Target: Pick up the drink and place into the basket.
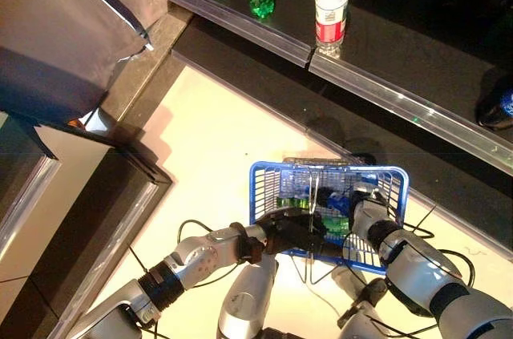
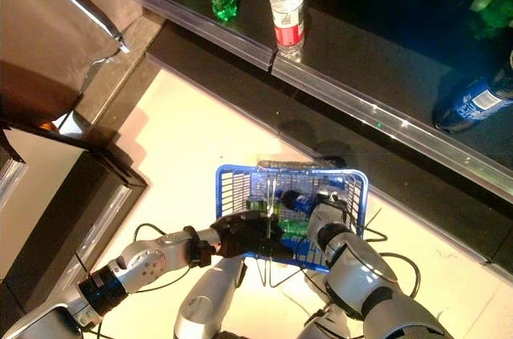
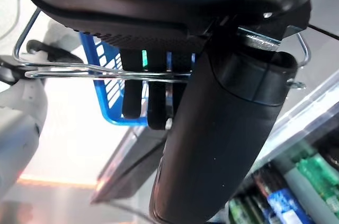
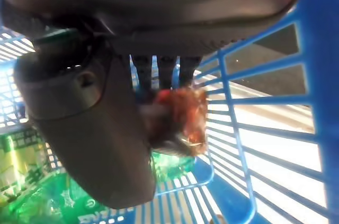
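Right hand point(image 4: 90, 128), seen from its own wrist: the fingers point(image 4: 159, 70) and thumb are opening off a reddish-brown drink point(image 4: 177, 118), which lies directly against them, between thumb and finger row. The drink lies across the hand, its cap end toward the left side of the blue basket point(image 1: 264, 175); the exact tilt cannot be read. Beyond the drink, just past the fingertips, lie green and blue bottles point(image 4: 47, 192) already in the basket, and the blue lattice wall stands close beside the drink. The head views place this hand inside the basket rim, so the drink is within the basket but not yet resting free.

Left hand point(image 1: 292, 231): its fingers point(image 3: 140, 97) are hooked round the wire handle point(image 3: 106, 71), carrying the basket, which hangs just beyond them.

Judgement: the right hand is the nearer, indeed the only, hand to the drink; the release is already under way, over the short gap downward from fingers to the bottles below, and the coming move is to draw the hand away.
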Robot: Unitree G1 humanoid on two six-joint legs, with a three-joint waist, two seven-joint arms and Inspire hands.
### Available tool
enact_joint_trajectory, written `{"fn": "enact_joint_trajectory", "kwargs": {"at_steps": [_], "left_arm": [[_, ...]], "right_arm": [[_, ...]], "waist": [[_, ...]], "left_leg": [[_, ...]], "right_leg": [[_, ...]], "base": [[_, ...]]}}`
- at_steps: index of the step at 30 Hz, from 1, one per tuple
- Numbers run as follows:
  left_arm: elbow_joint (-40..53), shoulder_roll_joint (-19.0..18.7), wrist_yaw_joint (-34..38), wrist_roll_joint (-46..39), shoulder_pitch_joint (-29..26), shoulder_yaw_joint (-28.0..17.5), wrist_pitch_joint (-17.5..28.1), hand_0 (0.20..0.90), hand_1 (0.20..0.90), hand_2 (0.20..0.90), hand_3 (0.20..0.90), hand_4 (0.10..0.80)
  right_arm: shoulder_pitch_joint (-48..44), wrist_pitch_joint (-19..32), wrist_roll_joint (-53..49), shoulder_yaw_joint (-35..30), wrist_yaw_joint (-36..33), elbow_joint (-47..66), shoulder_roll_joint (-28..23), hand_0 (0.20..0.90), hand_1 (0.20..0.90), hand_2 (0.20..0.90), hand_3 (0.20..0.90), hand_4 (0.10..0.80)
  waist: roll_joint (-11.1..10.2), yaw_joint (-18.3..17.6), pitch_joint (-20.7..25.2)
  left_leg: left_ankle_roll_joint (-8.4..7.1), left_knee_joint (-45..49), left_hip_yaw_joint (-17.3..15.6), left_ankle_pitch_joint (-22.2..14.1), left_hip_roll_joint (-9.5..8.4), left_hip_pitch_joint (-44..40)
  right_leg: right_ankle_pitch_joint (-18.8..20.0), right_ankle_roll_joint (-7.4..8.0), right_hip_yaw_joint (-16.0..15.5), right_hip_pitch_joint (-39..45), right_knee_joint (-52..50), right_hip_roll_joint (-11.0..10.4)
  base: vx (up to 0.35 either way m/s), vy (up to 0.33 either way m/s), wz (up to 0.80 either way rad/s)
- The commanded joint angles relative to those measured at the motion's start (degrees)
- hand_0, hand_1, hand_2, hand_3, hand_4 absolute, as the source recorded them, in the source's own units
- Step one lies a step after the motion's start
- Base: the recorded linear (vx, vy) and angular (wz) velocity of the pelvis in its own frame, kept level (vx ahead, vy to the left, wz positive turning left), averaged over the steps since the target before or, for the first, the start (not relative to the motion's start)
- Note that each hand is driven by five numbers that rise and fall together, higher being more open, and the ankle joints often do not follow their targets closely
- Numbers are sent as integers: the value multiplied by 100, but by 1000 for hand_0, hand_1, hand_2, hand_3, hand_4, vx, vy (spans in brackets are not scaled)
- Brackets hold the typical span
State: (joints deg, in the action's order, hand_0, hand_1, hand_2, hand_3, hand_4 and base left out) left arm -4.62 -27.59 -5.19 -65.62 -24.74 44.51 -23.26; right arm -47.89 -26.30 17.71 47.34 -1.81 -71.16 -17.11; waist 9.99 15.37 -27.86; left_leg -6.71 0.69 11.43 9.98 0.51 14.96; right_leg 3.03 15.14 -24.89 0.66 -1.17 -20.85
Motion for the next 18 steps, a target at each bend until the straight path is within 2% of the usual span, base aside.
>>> {"fn": "enact_joint_trajectory", "kwargs": {"at_steps": [1,6,12,18], "left_arm": [[1839,751,-915,-1386,-413,-2,594,300,300,300,200,100],[1923,716,-659,-1571,-406,-121,722,300,300,300,200,100],[2000,638,-242,-1713,-208,-455,752,300,300,300,200,100],[1991,637,679,-1307,397,-1230,883,300,300,300,200,100]], "right_arm": [[-660,119,-230,105,-284,-381,126,900,900,900,900,800],[-566,368,-483,12,-423,-343,122,900,900,900,900,800],[-388,818,-1015,-175,-731,54,61,900,900,900,900,800],[196,1296,-1561,-504,-1311,1265,-73,900,900,900,900,800]], "waist": [[19,124,185],[25,111,283],[-67,80,415],[-282,-9,561]], "left_leg": [[522,-339,-535,-190,129,-434],[505,-397,-571,-192,133,-530],[474,-434,-631,-211,195,-646],[411,-450,-702,-225,312,-775]], "right_leg": [[792,-352,390,-759,-411,-348],[778,-351,347,-667,-361,-339],[753,-358,320,-564,-308,-282],[709,-366,359,-471,-281,-176]], "base": [[0,0,0],[0,7,0],[0,0,0],[-3,-7,-2]]}}
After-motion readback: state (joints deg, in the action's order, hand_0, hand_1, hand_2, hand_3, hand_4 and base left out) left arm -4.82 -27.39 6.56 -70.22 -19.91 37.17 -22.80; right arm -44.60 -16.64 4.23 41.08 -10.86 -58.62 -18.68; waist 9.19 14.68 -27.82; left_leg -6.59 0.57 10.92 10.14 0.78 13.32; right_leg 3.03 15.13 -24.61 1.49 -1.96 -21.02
